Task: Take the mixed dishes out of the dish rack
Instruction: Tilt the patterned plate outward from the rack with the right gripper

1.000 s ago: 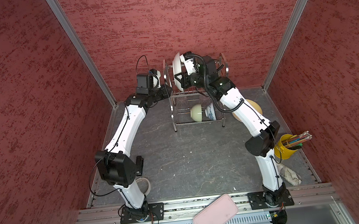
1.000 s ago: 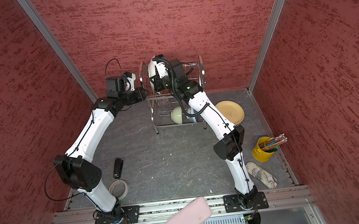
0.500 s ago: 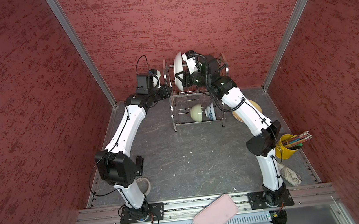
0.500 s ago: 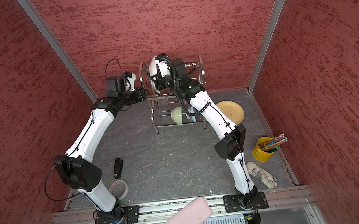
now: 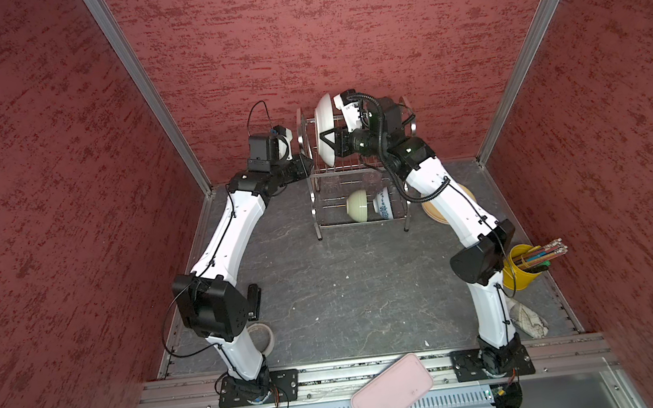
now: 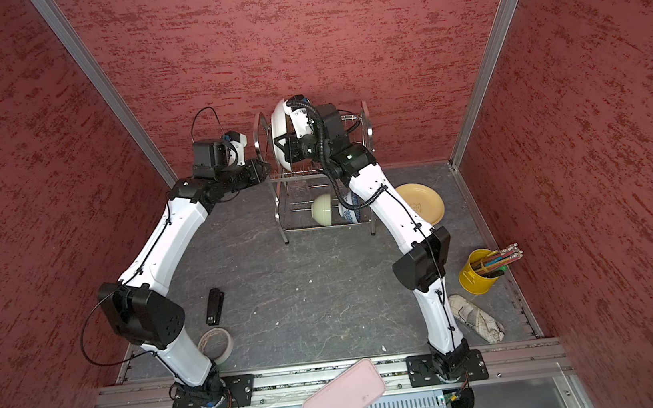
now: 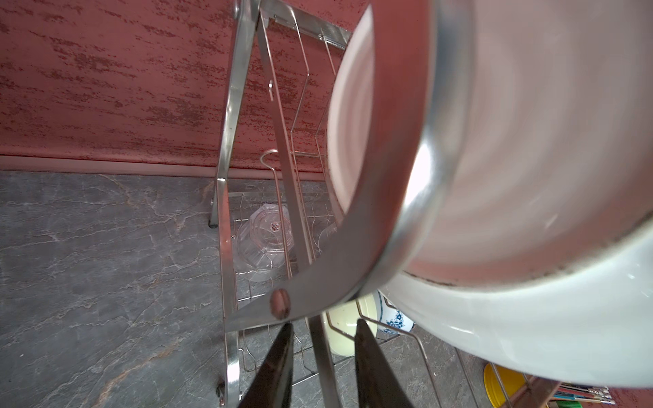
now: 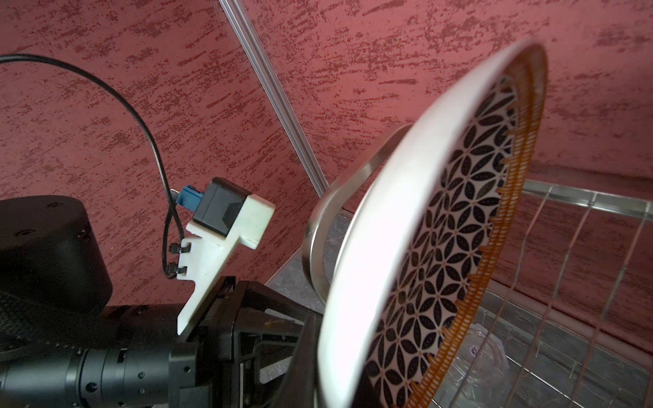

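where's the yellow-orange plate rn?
In both top views the yellow-orange plate lies flat on the tabletop just right of the dish rack, partly behind the right arm.

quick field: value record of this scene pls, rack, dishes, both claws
dish rack: upright at the back wall
right claw: shut on the geometric plate, which is held on edge above the rack's upper tier
left claw: part open beside the rack's left side frame
lower tier: pale green bowl, blue-floral bowl, clear cup
yellow-orange plate: flat on the table, right of the rack
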Robot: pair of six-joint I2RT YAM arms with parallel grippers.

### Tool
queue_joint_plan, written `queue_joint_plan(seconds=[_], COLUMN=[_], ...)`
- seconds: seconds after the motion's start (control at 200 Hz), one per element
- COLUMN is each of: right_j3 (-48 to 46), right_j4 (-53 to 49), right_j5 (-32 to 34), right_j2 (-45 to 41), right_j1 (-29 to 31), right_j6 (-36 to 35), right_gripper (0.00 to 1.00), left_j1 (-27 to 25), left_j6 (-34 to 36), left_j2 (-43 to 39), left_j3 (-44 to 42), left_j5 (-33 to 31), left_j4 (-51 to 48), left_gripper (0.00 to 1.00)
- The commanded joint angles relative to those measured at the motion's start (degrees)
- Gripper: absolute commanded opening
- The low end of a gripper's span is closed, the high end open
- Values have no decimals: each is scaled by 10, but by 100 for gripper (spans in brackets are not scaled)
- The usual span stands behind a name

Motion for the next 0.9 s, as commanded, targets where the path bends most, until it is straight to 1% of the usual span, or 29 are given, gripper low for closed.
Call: queue_joint_plan(seconds=[0.0,0.145,0.406,0.646,0.897], right_j3=[4,9,19,18,18], right_j4=[74,68,42,33,31], right_j5=[-28,-22,0,7,34], right_j2=[-40,-42,-52,-71,-88], right_j1=[-9,-8,-8,-8,-8], right_j6=[-17,-27,-67,-99,-132], right_gripper=[0,0,0,0,0], left_j1=[13,13,12,12,11], left_j6=[15,16,15,15,14], left_j2=[17,18,21,21,24], left_j3=[-20,-19,-18,-19,-21], left_j5=[-28,-27,-26,-27,-28], left_j4=[-59,-59,-60,-61,-61], left_gripper=[30,30,30,30,30])
